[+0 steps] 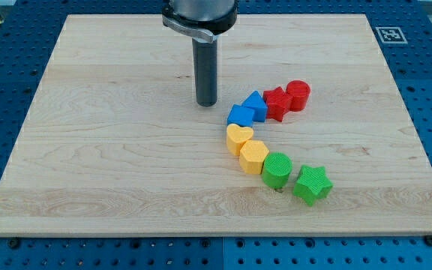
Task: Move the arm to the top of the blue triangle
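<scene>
The blue triangle point(256, 104) sits on the wooden board point(111, 150) right of centre, touching a blue cube point(240, 115) at its lower left and a red star point(277, 102) at its right. My tip point(206, 103) rests on the board to the left of the blue triangle, about level with it, with a clear gap between them. The dark rod rises from the tip to the view's top.
A red cylinder point(298, 94) sits right of the red star. Below the blue cube, a yellow heart point(238, 138), a yellow hexagon point(253, 157), a green cylinder point(277, 169) and a green star point(311, 184) curve toward the lower right. Blue pegboard surrounds the board.
</scene>
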Motion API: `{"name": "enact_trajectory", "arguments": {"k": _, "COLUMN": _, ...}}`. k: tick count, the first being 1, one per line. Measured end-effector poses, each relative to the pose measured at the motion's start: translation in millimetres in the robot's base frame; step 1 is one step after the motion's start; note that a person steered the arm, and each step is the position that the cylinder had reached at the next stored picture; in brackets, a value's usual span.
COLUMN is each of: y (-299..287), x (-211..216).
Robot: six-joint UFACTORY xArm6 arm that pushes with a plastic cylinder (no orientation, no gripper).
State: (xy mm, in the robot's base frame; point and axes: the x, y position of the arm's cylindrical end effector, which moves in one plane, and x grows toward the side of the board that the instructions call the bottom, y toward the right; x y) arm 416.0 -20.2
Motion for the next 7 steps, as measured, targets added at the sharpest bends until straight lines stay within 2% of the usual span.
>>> {"name": "enact_trajectory", "arguments": {"k": 2, "y": 32.4, "x": -13.9}}
{"name": "enact_trajectory", "arguments": {"k": 7, "y": 39.5, "x": -18.9}}
